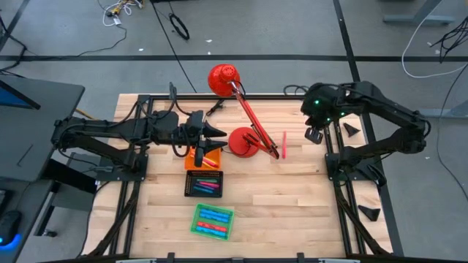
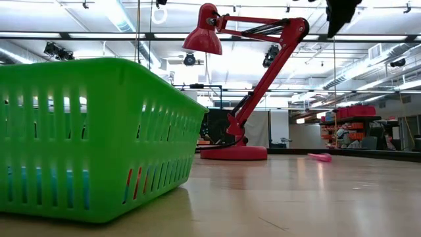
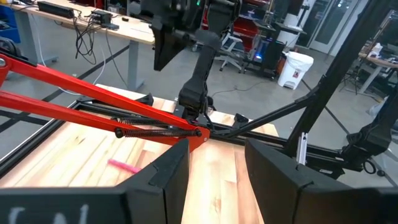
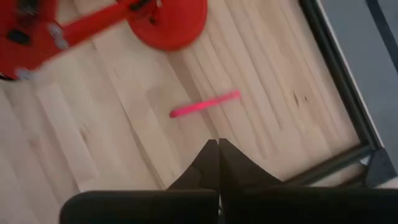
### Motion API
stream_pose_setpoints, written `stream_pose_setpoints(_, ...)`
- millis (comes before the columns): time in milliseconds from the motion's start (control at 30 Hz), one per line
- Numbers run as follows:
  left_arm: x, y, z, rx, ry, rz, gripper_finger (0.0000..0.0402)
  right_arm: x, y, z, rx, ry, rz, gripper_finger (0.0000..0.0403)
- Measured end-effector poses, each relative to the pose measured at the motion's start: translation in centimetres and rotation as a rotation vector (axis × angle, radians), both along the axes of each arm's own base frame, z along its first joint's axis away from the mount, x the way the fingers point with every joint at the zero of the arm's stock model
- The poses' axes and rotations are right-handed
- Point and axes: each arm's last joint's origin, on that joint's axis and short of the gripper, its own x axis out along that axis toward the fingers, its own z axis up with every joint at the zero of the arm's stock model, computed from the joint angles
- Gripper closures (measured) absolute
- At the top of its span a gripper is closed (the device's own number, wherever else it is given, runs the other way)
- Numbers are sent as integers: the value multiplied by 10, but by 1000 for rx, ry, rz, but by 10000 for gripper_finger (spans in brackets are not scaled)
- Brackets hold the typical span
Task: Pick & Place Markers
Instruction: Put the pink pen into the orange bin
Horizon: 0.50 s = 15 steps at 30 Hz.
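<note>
One pink marker [image 1: 284, 145] lies flat on the wooden table to the right of the red lamp's base [image 1: 243, 142]; it also shows in the right wrist view [image 4: 205, 104] and far off in the low view [image 2: 320, 157]. More markers lie in the black tray [image 1: 205, 183] and the green tray [image 1: 212, 220]. My right gripper [image 4: 219, 149] is shut and empty, high above the table near its right edge, right of the pink marker. My left gripper [image 3: 214, 171] is open with nothing between its fingers, held level over the orange tray [image 1: 196, 157].
The red lamp stands mid-table, its long arm [image 1: 252, 120] slanting up to its head [image 1: 223, 79] at the far edge. The green tray [image 2: 99, 138] fills the low view's left. Bare wood lies at the near right. A black frame [image 1: 329, 157] borders the table.
</note>
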Motion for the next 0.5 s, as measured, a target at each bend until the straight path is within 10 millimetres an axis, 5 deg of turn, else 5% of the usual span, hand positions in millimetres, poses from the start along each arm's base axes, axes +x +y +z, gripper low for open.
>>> stream_pose_setpoints(500,0,0,0,-1,0,0,239,-2,1,7,-13,-8,77,402)
